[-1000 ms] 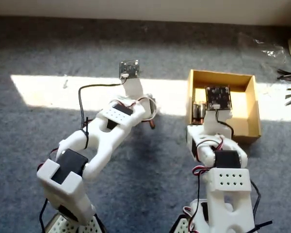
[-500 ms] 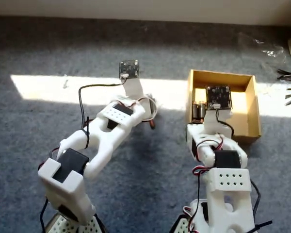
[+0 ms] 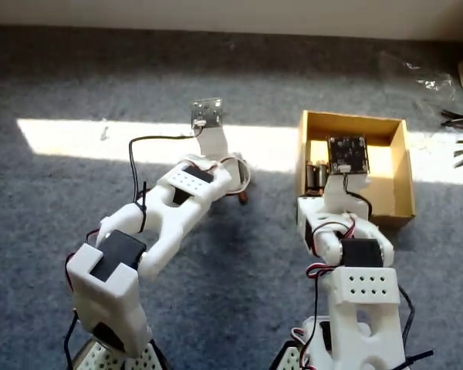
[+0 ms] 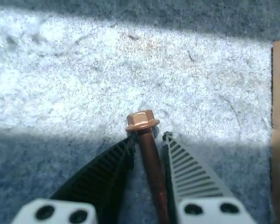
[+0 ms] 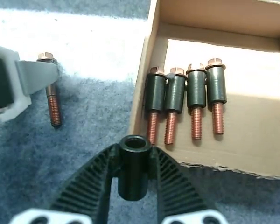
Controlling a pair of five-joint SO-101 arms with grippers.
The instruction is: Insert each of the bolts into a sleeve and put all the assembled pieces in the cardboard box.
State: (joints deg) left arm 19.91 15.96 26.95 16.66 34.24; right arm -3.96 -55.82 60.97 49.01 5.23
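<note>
When viewed from above, shows an open cardboard box (image 3: 401, 166) right of centre in the frame, set on grey carpet (image 3: 62, 77) and partly lit by a band of sunlight. Holds four assembled pieces (image 5: 196, 91), each with a copper head at one end of a dark tube and copper thread at the other. Lying side by side in one row against a box wall, heads all pointing the same way.

Shows the right gripper (image 5: 133, 150) by the box's near edge, jaws closed tight around one more black sleeve (image 5: 133, 168), open bore showing at its free end.

Places the left gripper (image 4: 147, 136) over the carpet near the middle of the overhead frame, just left of the box. Jaws open around a single bare copper bolt (image 4: 142, 122) below its hexagonal flange head.

Counts five bolts and five sleeves altogether: four pairs joined in the box, plus one loose bolt and one loose sleeve, the bolt still on the carpet and the sleeve in the right gripper.
</note>
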